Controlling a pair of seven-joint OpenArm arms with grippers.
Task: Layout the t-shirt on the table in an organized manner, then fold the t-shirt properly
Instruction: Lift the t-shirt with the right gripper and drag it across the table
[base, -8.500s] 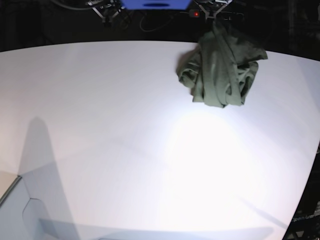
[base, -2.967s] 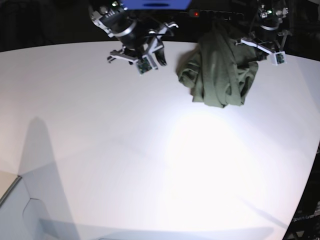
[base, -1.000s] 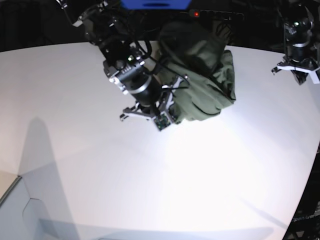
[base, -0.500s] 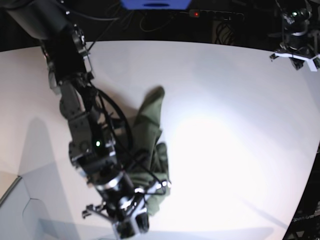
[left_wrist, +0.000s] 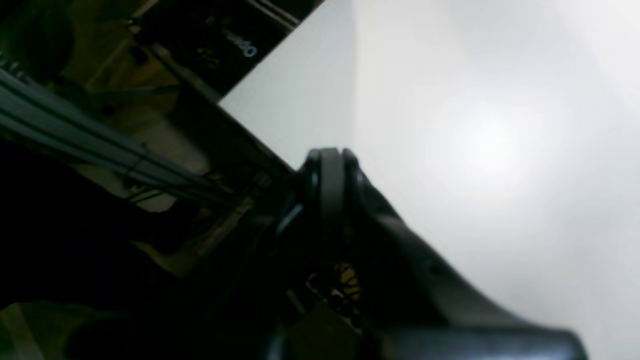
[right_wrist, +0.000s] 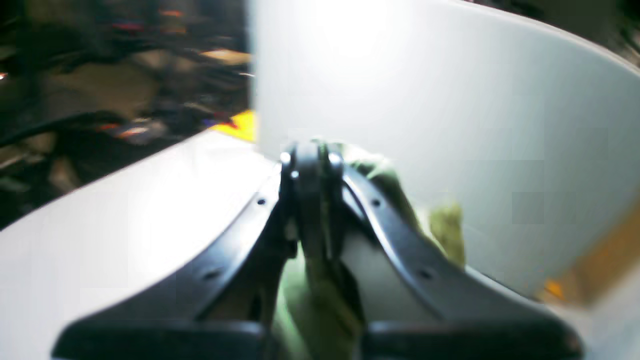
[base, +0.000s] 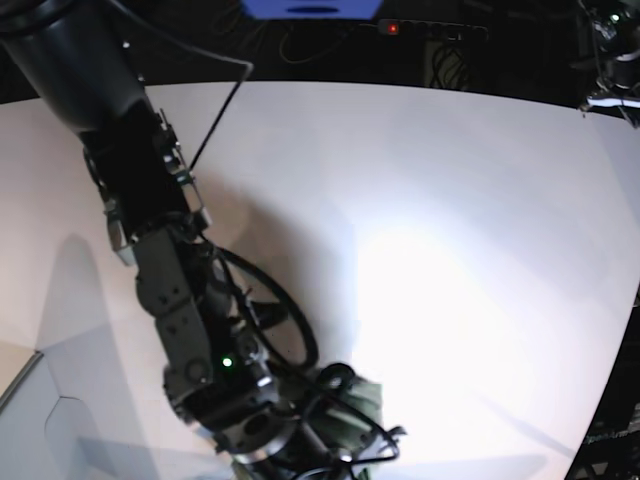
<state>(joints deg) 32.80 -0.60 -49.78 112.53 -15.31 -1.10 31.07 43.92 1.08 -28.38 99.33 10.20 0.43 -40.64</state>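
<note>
T-shirt (base: 350, 405) no longer heaped at far right of table (base: 470, 250); over the last seconds it was carried across to the near edge, left of centre. Half a second ago it trailed as a long strip up the table; now only a small bunched patch shows.

Right gripper (right_wrist: 311, 165), empty at the far edge three seconds ago, now pinched on olive cloth.

Left gripper (left_wrist: 327, 167) moved from beside the shirt to the far right corner.
</note>
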